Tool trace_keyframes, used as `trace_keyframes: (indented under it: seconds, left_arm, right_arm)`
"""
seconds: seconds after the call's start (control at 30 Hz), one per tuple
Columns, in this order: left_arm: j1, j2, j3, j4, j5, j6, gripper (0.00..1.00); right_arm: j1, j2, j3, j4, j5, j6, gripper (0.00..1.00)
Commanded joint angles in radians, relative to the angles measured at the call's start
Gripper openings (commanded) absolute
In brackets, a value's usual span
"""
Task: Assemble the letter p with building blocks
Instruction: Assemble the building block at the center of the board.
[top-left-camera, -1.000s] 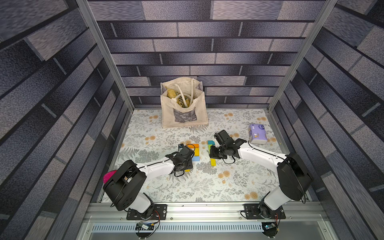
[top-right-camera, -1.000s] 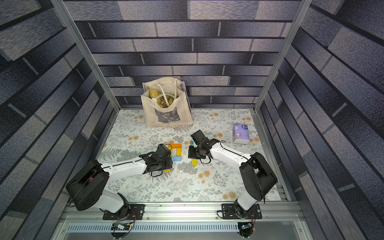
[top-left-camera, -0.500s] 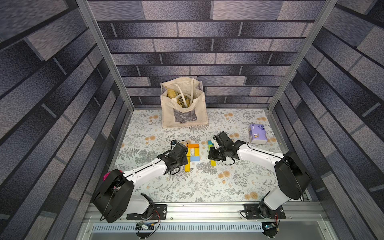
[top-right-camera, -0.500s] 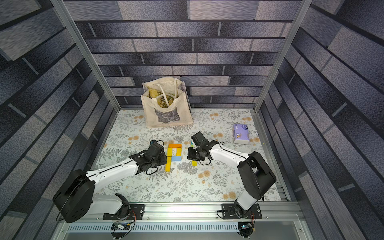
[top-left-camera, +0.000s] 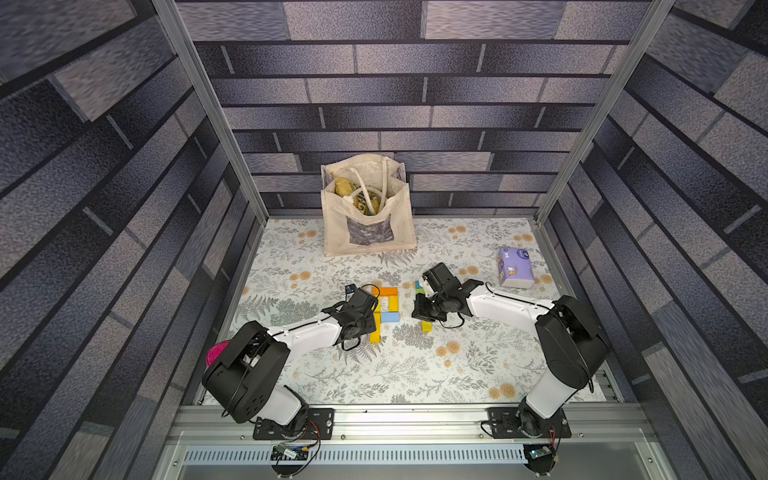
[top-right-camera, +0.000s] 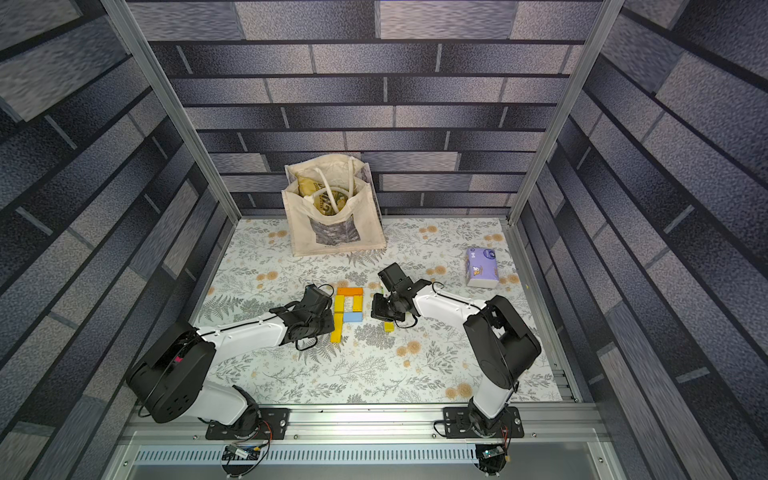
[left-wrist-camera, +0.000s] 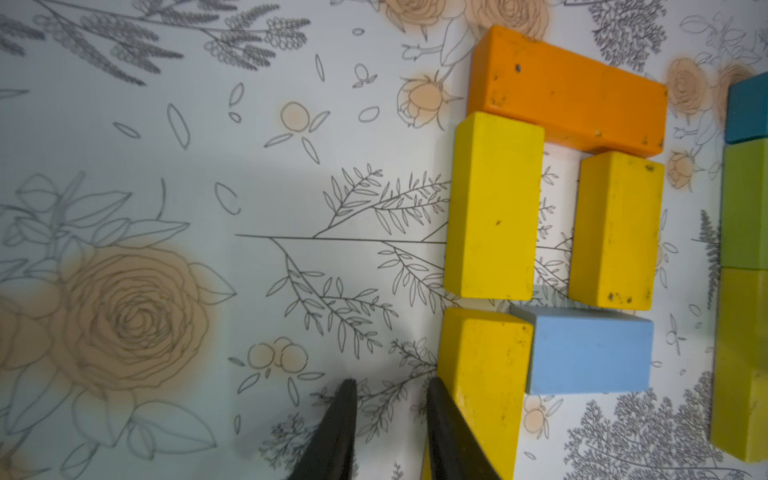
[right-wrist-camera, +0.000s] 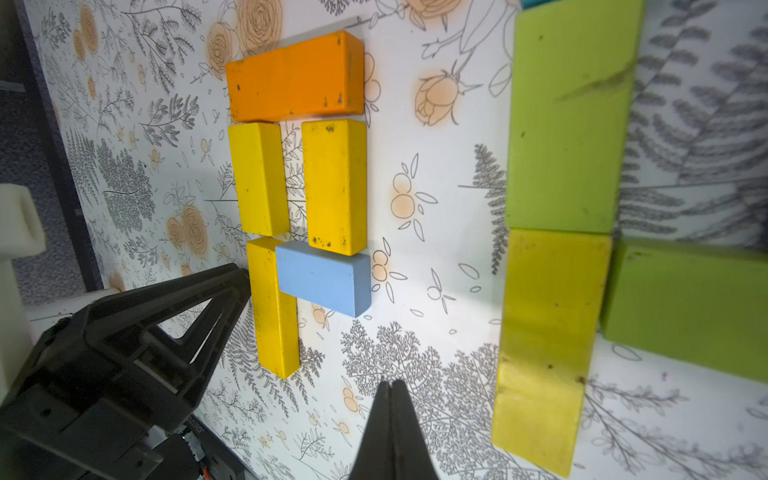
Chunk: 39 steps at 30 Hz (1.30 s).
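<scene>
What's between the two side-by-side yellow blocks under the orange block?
Nothing, just a narrow strip of bare floral mat between the yellow blocks, clearest in the left wrist view.

walls (top-left-camera: 415, 87): grey brick print | floor (top-left-camera: 374, 382): floral sheet — orange blooms | posts (top-left-camera: 212, 112): aluminium

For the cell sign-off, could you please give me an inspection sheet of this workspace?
Surface: floral-print table cover.
Job's things: orange rectangular block, two short yellow blocks, light blue block and long yellow block form a p; lime green blocks and teal block beside it.
Clutter: cream fabric tote bag, purple tissue pack, pink object at edge.
Grippers: left gripper slightly open, empty, beside long yellow block; right gripper shut, empty.
Cables: black cable loops at both wrists.
Surroundings: brick-pattern walls, aluminium frame.
</scene>
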Motion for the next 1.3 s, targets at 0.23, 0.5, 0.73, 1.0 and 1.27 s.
trace_keyframes:
  seconds: [0.23, 0.5, 0.73, 1.0, 1.27]
  left_arm:
    - [0.004, -0.035, -0.017, -0.032, -0.021, 0.016, 0.32]
    - [-0.024, -0.149, -0.070, -0.100, -0.006, -0.005, 0.20]
    - [-0.141, -0.182, -0.083, -0.111, 0.003, -0.057, 0.03]
    - [-0.199, -0.139, -0.085, -0.064, -0.001, -0.094, 0.00]
    - [-0.225, -0.123, -0.059, -0.092, -0.021, -0.098, 0.00]
  right_arm:
    - [0.013, 0.021, 0.021, -0.027, 0.000, 0.007, 0.01]
    - [0.028, 0.013, 0.015, -0.032, 0.007, 0.008, 0.01]
    - [0.030, 0.009, 0.008, -0.030, 0.016, 0.005, 0.01]
    - [0.030, -0.010, -0.019, -0.021, 0.029, 0.009, 0.01]
    - [0.030, -0.014, -0.038, -0.011, 0.030, 0.011, 0.01]
